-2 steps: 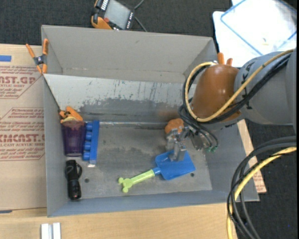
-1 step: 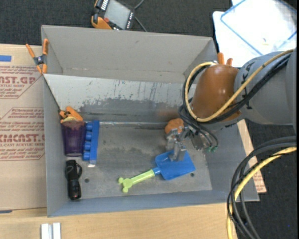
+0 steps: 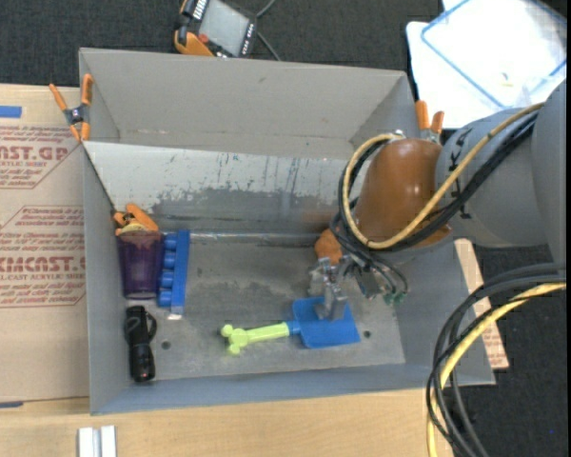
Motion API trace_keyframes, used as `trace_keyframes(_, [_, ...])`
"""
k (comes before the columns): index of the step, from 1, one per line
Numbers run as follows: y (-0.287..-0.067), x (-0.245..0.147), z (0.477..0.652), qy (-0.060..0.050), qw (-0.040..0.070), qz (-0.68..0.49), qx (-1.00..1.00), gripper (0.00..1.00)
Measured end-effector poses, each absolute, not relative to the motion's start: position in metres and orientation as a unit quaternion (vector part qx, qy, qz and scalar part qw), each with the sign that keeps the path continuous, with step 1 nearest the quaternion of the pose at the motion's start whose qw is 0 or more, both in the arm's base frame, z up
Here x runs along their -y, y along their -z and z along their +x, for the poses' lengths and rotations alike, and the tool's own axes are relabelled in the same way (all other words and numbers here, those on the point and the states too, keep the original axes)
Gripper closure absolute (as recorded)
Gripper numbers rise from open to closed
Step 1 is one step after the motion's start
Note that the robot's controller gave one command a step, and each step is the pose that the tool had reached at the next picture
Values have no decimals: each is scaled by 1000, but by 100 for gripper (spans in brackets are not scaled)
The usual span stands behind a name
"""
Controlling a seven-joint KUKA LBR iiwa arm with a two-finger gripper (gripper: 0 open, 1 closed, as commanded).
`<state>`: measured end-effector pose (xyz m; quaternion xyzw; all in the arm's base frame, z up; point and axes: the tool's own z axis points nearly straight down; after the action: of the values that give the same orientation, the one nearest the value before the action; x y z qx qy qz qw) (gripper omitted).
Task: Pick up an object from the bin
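I cannot tell whether the gripper (image 3: pixel 330 291) is open or closed. It hangs at the back edge of the blue scoop (image 3: pixel 325 332) of a toy shovel, just above it. Its yellow-green handle (image 3: pixel 259 334) runs leftward along the bin's front.

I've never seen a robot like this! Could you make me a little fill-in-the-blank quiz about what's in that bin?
1. The claw hangs over the toy shovel's ___ blade.
2. The shovel's yellow-green handle points toward the view's ___.
3. By the grey bin's left wall, a blue studded brick lies beside a ___ container.

Missing words: blue; left; purple.
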<state>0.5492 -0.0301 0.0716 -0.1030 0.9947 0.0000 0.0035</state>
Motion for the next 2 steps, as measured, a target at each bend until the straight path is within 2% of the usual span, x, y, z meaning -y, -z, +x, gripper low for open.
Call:
trace_keyframes(1, [-71,24,566,0,4,-123,-992,100])
trace_keyframes(2, [-168,30,563,0,2,-109,-994,100])
